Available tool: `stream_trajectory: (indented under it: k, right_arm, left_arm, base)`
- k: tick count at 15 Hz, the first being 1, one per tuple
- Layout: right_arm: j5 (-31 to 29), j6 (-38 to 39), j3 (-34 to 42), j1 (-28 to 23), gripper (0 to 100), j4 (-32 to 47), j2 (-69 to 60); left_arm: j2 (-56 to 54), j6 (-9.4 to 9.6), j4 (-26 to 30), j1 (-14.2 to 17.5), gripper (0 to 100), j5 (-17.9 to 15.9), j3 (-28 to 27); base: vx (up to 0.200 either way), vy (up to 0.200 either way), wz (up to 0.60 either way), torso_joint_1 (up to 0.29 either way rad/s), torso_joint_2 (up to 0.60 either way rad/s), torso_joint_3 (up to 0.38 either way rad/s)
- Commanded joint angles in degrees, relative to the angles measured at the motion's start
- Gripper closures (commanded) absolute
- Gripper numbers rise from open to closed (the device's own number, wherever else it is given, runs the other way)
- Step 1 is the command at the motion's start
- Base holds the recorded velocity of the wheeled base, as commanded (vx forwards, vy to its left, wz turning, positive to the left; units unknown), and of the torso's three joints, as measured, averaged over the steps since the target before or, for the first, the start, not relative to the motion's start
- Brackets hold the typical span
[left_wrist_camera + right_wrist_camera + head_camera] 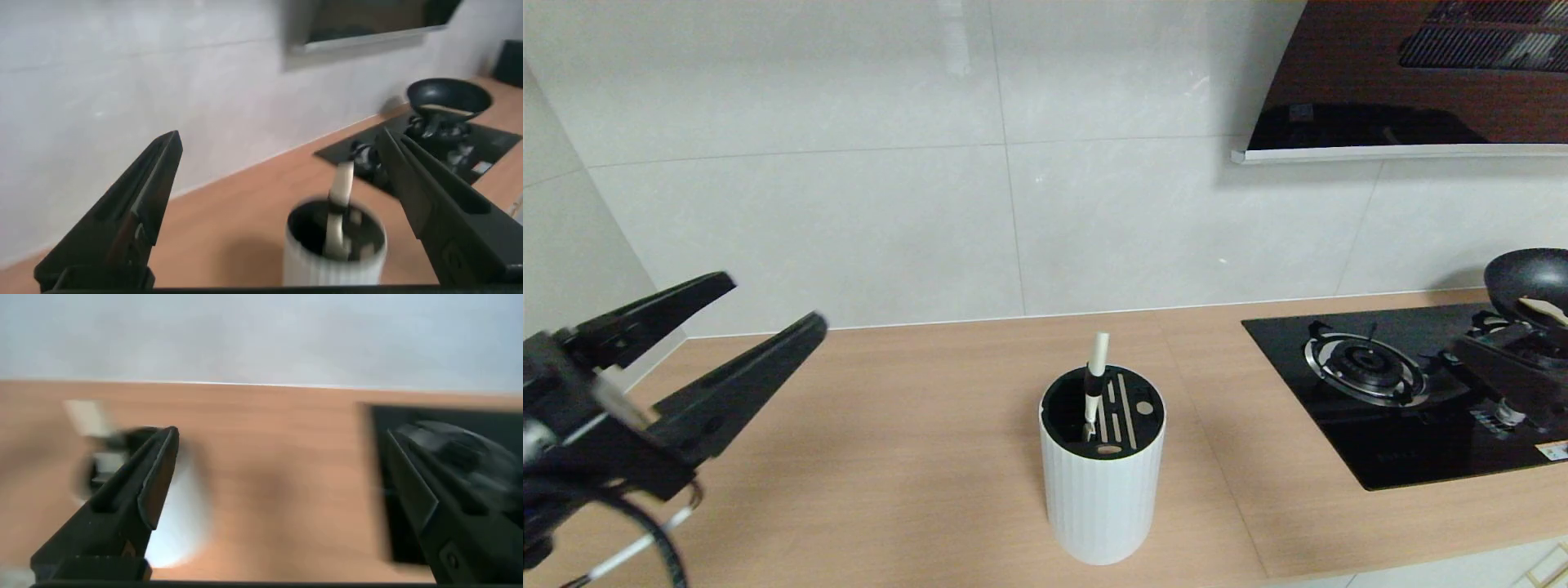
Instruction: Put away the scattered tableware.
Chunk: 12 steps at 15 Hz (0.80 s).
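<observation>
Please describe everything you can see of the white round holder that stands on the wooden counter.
The holder is a white cylinder with fine vertical ribs, perhaps plastic. Its black top insert has narrow slots, small holes and one larger open well. It stands upright on the wooden counter, left of the stove. One white-handled utensil stands nearly upright in the well. Nothing else touches it.

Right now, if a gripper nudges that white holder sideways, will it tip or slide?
A high push would probably tip the holder: it is tall on a narrow base. Pushed low, it may slide on the smooth counter. Its lone utensil may rattle.
</observation>
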Motion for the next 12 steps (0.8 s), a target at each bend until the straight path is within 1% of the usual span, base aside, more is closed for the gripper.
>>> stream_trajectory:
  k: [1, 2, 3, 5, 6, 7, 8, 9, 10, 11, 12]
  right_arm:
    - [2.3, -0.5, 3.0, -6.8, 0, 11.0, -20.8]
    - [2.3, -2.7, 2.4, -7.1, 0, 16.9, -27.5]
    - [2.2, -4.8, 1.7, -7.1, 0, 21.8, -32.9]
    - [1.7, -5.4, 0.4, -7.3, 0, 30.6, -42.4]
    - [1.5, -5.7, -0.5, -8.2, 0, 34.1, -45.9]
    - [0.8, -6.6, -2.0, -10.2, 0, 37.1, -47.9]
    - [-1.1, -6.6, -2.7, -10.4, 0, 37.3, -47.7]
    - [-1.9, -6.6, -3.1, -10.9, 0, 37.3, -47.6]
    - [-1.5, -6.6, -3.4, -15.2, 0, 37.4, -47.5]
    - [-1.1, -6.5, -1.4, -16.0, 0, 37.3, -47.5]
    - [-1.1, -6.6, 0.0, -16.8, 0, 37.2, -47.5]
  left_arm:
    - [-29.0, -2.67, 27.0, 3.4, 0, -0.2, -0.7]
    - [-34.9, -2.85, 35.0, 6.5, 0, -0.4, -1.6]
    - [-38.9, -2.94, 38.7, 9.0, 0, -1.2, -1.4]
    - [-45.3, -3.47, 42.6, 13.5, 0, -3.8, 0.4]
    - [-48.4, -3.55, 43.8, 15.1, 0, -4.7, 2.2]
    - [-51.7, -3.55, 44.9, 16.3, 0, -5.5, 4.9]
    - [-51.7, -3.29, 44.3, 16.4, 0, -4.8, 7.6]
    - [-51.7, -3.47, 43.5, 16.4, 0, -4.2, 8.2]
    - [-51.6, -3.64, 38.6, 16.6, 0, -1.9, 10.8]
    - [-51.9, -3.11, 36.4, 18.9, 0, -2.0, 12.8]
    - [-53.1, -3.11, 36.4, 20.7, 0, -2.4, 13.4]
  base:
    - [0.000, 0.000, 0.00, 0.000, 0.00, 0.000]
    - [0.000, 0.000, 0.00, 0.000, 0.00, 0.000]
    - [0.000, 0.000, 0.00, 0.000, 0.00, 0.000]
    - [0.000, 0.000, 0.00, 0.000, 0.00, 0.000]
    - [0.000, 0.000, 0.00, 0.000, 0.00, 0.000]
    - [0.000, 0.000, 0.00, 0.000, 0.00, 0.000]
    - [0.000, 0.000, 0.00, 0.000, 0.00, 0.000]
    - [0.000, 0.000, 0.00, 0.000, 0.00, 0.000]
    - [0.000, 0.000, 0.00, 0.000, 0.00, 0.000]
    - [0.000, 0.000, 0.00, 0.000, 0.00, 0.000]
    - [0.000, 0.000, 0.00, 0.000, 0.00, 0.000]
